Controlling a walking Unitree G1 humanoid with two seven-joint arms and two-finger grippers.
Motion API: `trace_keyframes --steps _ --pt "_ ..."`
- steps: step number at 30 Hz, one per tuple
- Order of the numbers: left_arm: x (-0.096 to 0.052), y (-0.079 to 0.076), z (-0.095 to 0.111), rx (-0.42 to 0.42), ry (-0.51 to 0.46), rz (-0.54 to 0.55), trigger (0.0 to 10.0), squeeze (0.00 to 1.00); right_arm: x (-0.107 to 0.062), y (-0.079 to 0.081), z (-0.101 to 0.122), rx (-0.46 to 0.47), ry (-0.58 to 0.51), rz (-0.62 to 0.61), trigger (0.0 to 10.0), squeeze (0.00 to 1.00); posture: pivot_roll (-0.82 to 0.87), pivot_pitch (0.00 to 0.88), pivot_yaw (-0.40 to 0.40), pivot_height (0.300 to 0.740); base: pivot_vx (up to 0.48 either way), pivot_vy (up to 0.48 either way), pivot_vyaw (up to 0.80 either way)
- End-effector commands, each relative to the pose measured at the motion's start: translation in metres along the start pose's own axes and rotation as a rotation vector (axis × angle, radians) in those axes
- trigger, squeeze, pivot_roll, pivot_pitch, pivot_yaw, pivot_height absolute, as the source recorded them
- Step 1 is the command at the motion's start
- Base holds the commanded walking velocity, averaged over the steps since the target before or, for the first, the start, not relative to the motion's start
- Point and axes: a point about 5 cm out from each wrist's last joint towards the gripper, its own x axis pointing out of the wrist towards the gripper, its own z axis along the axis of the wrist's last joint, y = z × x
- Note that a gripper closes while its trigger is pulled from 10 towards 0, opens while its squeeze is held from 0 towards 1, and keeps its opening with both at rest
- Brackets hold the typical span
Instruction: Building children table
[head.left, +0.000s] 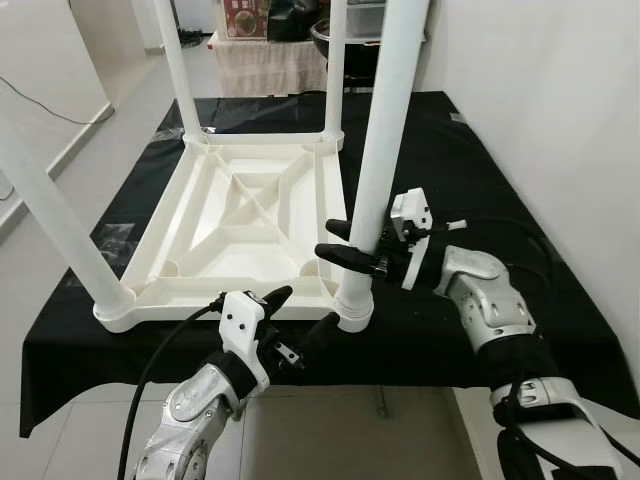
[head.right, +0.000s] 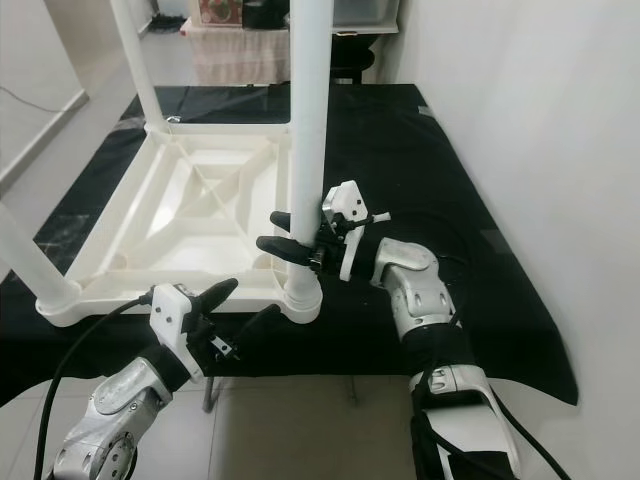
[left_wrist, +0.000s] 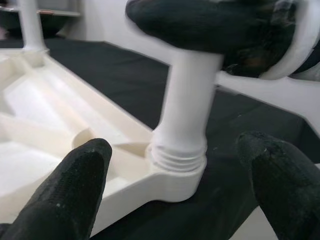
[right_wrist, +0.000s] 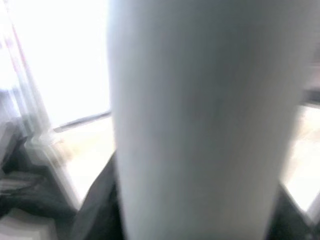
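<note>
R gripper (head.left: 352, 255) round table leg (head.left: 385, 130); top cut off

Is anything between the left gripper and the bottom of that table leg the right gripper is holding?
Nothing visible. The left gripper is open just in front of the threaded base of the table leg, with clear space between them. The right gripper grips the leg higher up, above that path.

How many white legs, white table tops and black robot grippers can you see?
White legs: 4, like the near leg
White table top: 1
Black robot grippers: 2, the left gripper and the right gripper
Total: 7
</note>
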Motion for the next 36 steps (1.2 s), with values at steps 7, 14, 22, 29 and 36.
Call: trace_keyframes --steps 7,14,22,29,36 --pt "0.001 0.004 0.0 -0.001 0.01 -0.007 10.0 0.0 -0.013 0.023 -0.045 -0.04 0.162 -0.318 0.0 0.0 -0.04 0.111 0.029 0.74 0.0 0.0 0.0" --pt "0.004 0.009 -0.001 0.005 0.009 0.003 10.0 0.0 -0.005 0.02 -0.049 0.014 0.168 -0.276 10.0 0.0 -0.02 0.093 0.009 0.74 0.0 0.0 0.0" --pt "0.005 0.007 -0.001 0.002 0.004 0.007 10.0 0.0 0.0 0.023 -0.016 0.085 0.049 -0.008 10.0 1.0 -0.01 0.092 0.008 0.74 0.0 0.0 0.0" --pt "0.005 0.004 -0.002 0.0 0.002 0.007 10.0 0.0 0.002 -0.001 0.007 -0.051 0.085 0.297 10.0 0.0 0.0 0.09 -0.001 0.74 0.0 0.0 0.0" --pt "0.004 0.002 -0.003 0.0 0.004 0.008 10.0 0.0 0.011 -0.018 0.021 0.003 0.12 0.44 10.0 0.0 0.02 0.09 -0.007 0.74 0.0 0.0 0.0"
